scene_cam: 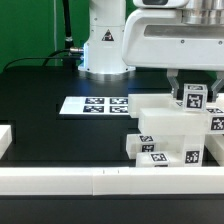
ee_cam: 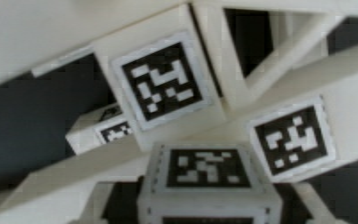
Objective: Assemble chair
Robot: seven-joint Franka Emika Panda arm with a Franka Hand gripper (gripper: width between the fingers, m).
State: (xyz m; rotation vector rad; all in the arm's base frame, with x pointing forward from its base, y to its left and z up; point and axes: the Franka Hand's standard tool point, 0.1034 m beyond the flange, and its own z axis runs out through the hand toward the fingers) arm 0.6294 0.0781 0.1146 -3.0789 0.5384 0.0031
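White tagged block (scene_cam: 191,97) pinched in the narrowly closed gripper (scene_cam: 190,90), over stacked chair parts (scene_cam: 160,135) on the table (scene_cam: 60,135); side grip probably for turning it.

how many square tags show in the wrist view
About 6: the largest tag, tilted; second tag beside it; third tag on the nearest block; two tags part hidden behind the largest; another cut off at the bottom edge. Others may be hidden.

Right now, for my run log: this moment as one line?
gripper: shut on block | block: tagged, above chair parts | chair parts: exterior view's right | marker board: lying apart
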